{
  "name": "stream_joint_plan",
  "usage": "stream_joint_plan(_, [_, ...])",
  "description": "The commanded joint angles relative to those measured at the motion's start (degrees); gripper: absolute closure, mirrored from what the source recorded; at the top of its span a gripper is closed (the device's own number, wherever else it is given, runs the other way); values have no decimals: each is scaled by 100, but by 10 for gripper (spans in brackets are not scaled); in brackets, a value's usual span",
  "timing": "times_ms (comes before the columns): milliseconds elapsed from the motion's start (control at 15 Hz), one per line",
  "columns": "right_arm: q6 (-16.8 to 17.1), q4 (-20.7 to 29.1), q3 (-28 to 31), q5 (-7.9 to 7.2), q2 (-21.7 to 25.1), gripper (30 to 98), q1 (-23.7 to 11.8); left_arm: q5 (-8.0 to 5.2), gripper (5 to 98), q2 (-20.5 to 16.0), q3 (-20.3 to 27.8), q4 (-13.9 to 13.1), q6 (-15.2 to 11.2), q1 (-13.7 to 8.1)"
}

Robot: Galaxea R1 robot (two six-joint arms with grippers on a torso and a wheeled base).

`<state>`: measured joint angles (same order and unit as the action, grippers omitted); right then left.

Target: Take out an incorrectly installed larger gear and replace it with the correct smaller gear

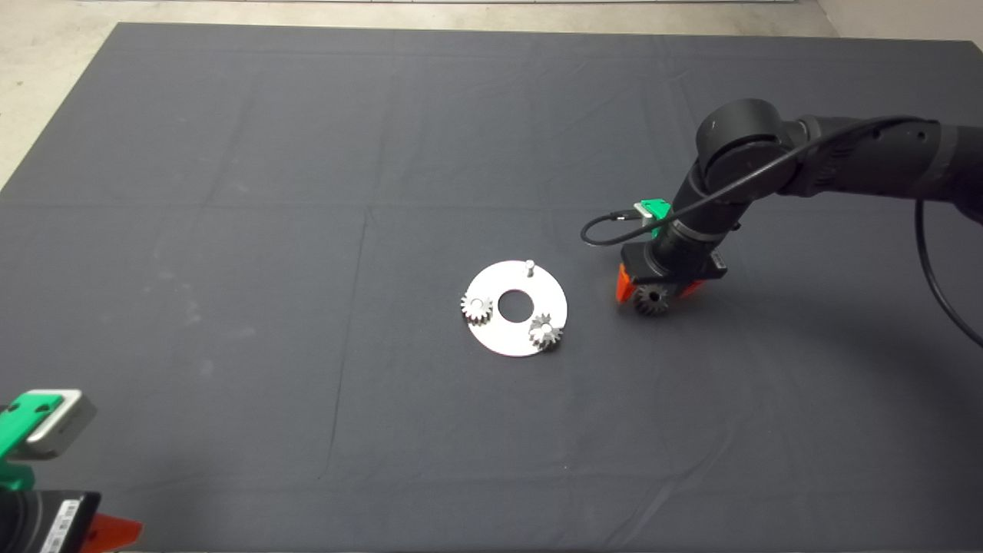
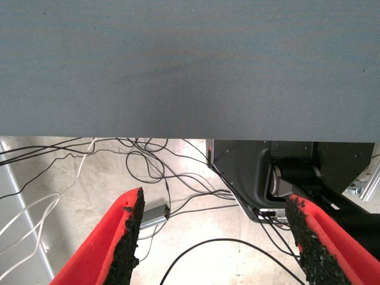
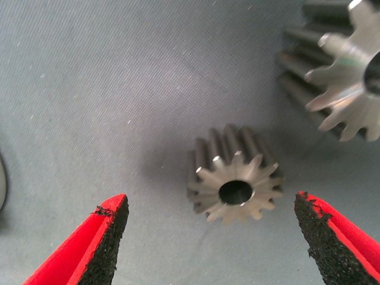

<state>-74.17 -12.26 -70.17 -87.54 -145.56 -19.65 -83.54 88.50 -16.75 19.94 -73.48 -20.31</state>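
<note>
1. From the head view we see the right claw [image 1: 659, 293] lowered to the dark mat [image 1: 307, 230] covering the tabletop, just to the right of a round steel plate [image 1: 491, 334]. One dark gear shows under it, between the red fingers.
2. The right wrist view tells us more. There are two gears: the smaller gear [image 3: 236, 174] stands on the mat between the two black pads, and the larger gear [image 3: 332, 71] lies just beyond it and to one side, cut off by the picture's edge. In the head view we cannot tell them apart.
3. The right wrist view also shows that the right claw is spread wide. Each pad stands clear of the smaller gear's teeth, with bare mat on both sides, so it holds nothing.
4. Only the head view shows us the plate. It has a round hole in the middle, one small gear [image 1: 476, 308] on its left rim, another small gear [image 1: 546, 332] at its lower right, and a bare upright pin [image 1: 529, 266] at its top.
5. The left claw [image 1: 107, 531] waits at the lower left corner of the head view. Its wrist view shows the fingers [image 2: 127, 237] well apart and holding nothing, the mat's edge, and beyond it the floor with tangled cables [image 2: 148, 160] and a dark machine base [image 2: 255, 172].
</note>
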Motion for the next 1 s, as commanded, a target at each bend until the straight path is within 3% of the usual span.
stream_joint_plan(0, [107, -490, -101, -633, -13, 549, -37, -28, 439, -47, 51, 6, -16, 0])
stream_joint_plan(933, [96, -576, -198, -633, -57, 549, 84, -31, 439, -47, 41, 45, -17, 2])
